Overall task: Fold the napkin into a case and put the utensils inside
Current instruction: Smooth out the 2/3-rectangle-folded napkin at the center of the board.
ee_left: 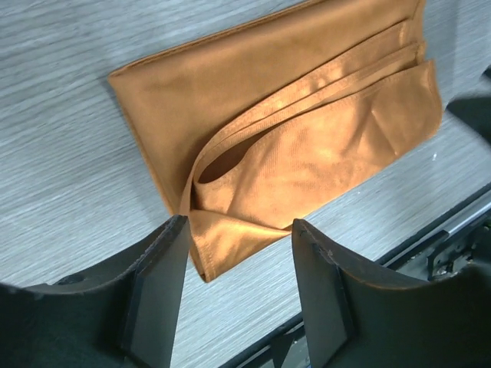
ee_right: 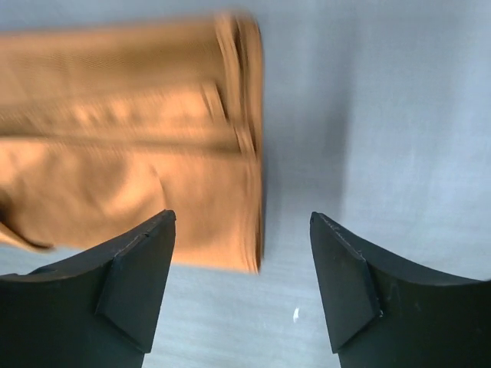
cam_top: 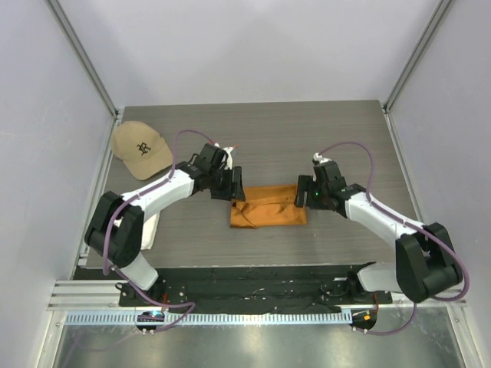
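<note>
Near edge first: both arm bases sit side by side, the forearms converging on the table centre. There lies the napkin, folded into a flat rectangle, its long axis running left to right between the two grippers.

The left gripper stands wide open above the cloth's far left corner, gripping nothing. Its wrist view shows the layers gaping into a pocket at that end.

The right gripper is open even wider, straddling the right short edge, empty.

Each arm is at one end; the left is judged nearer the pocket mouth. The utensils cannot be identified. Farthest left: a tan cap.
</note>
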`<state>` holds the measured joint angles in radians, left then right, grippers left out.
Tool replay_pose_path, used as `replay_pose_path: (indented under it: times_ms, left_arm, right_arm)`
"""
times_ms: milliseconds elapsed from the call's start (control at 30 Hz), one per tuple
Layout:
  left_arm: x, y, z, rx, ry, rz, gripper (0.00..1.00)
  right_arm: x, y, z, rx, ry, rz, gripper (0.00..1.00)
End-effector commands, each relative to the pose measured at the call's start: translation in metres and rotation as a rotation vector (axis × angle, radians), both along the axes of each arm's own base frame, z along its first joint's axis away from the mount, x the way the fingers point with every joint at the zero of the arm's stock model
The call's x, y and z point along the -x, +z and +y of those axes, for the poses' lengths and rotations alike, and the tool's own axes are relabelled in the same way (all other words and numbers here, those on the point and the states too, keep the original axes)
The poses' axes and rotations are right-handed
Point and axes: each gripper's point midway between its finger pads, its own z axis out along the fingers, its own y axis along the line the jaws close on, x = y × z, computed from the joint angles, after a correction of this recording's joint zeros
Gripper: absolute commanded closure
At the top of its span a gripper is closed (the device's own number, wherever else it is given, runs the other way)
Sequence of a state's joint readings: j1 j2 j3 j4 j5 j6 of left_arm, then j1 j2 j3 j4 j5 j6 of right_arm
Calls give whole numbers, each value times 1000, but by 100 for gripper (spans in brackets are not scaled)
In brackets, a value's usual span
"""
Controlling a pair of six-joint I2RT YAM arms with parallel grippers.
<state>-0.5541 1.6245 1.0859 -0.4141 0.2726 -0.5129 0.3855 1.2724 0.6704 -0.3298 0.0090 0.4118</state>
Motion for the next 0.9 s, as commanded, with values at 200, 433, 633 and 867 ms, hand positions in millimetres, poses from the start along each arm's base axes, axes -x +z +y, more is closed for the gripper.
replay_pose_path:
  times_ms: [200, 433, 633, 867]
  left_arm:
    - [-5, -16, 8, -85, -18, 15, 44]
    - [-10, -28, 2, -84, -24, 34, 50]
    - [-16, -32, -2, -82, -26, 36, 58]
    - [-17, -31, -1, -87, -22, 34, 72]
  right_arm:
    - [-74, 27, 33, 17, 164, -101, 38]
    - [-84, 15, 43, 74, 191, -85, 55]
    - [-89, 1, 41, 126, 181, -68, 61]
    - [-88, -10, 31, 183, 184, -64, 61]
